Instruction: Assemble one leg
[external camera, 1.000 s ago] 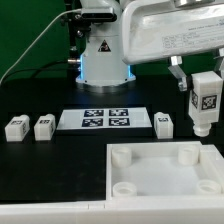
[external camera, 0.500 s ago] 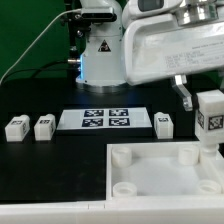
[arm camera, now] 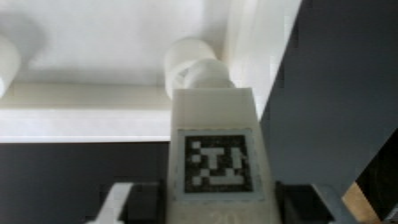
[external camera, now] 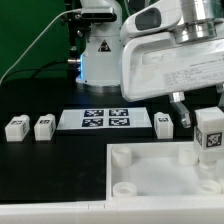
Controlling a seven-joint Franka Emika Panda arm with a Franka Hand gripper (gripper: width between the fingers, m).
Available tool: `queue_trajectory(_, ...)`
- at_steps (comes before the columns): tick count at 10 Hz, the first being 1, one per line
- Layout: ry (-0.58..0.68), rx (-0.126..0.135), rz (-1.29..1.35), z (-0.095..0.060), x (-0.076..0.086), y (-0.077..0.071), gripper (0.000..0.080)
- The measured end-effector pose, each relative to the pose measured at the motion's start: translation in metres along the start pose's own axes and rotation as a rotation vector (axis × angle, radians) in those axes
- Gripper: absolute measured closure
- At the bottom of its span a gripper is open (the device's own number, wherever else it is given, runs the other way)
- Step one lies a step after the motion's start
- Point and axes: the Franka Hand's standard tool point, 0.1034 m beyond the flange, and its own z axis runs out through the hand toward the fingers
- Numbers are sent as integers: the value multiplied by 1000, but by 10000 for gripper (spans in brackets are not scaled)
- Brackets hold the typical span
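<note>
White leg point(external camera: 208, 138), clamped in tool point(external camera: 206, 116), now lower, just over tray point(external camera: 150, 150) corner socket point(arm camera: 199, 58); insertion likely next.

In the exterior view the arm point(external camera: 170, 55) runs off the top and right edges and the leg covers part of the pincer point(external camera: 207, 118). The tray point(external camera: 150, 148) is cut by the bottom and right edges. The leg point(external camera: 209, 140) overlaps the tray's far corner, so contact cannot be judged. The tags on the marker board point(external camera: 105, 120) are too small to read. The wrist view is blurred, and its edge crops the fingertips point(arm camera: 125, 205).
</note>
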Motion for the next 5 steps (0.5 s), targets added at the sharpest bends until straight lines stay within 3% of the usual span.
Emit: queue_trajectory(5,-4,-6,7,12,3,9,506)
